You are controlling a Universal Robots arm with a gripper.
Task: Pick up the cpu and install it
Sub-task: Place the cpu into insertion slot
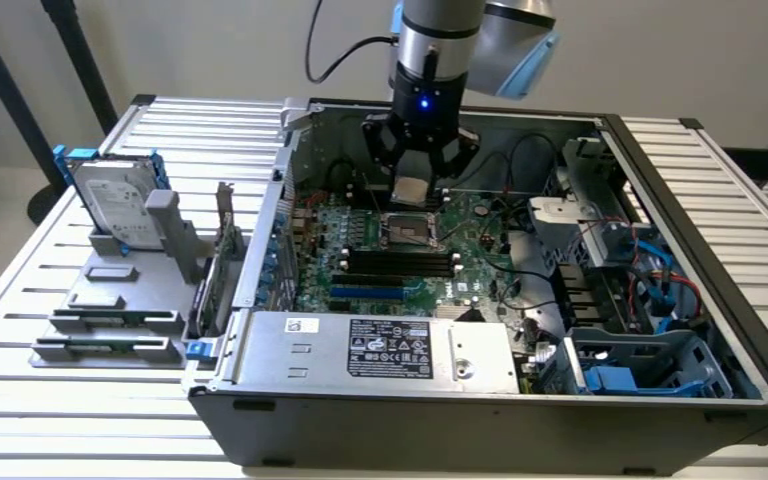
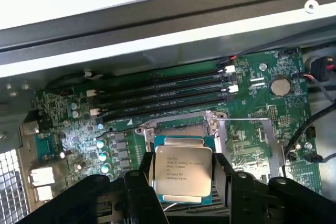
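End effector (image 1: 414, 172) grips the small flat square silver-topped cpu (image 2: 182, 174) by opposite edges, just above the open metal-framed socket (image 2: 181, 126) on the green motherboard (image 1: 480, 262); judgement: placing it well needs chip level, square to socket.

We log the arm (image 1: 432, 40) hanging near-vertical from above, with a small blue light lit on its wrist section. The gripper (image 1: 412, 192) points straight down, its black fingers (image 2: 137, 190) set wide apart, one on each side of the cpu (image 2: 182, 171) and pressed against opposite edges (printed metal top toward the wrist camera). The grip looks even on both sides, with the chip clamped between the pads.
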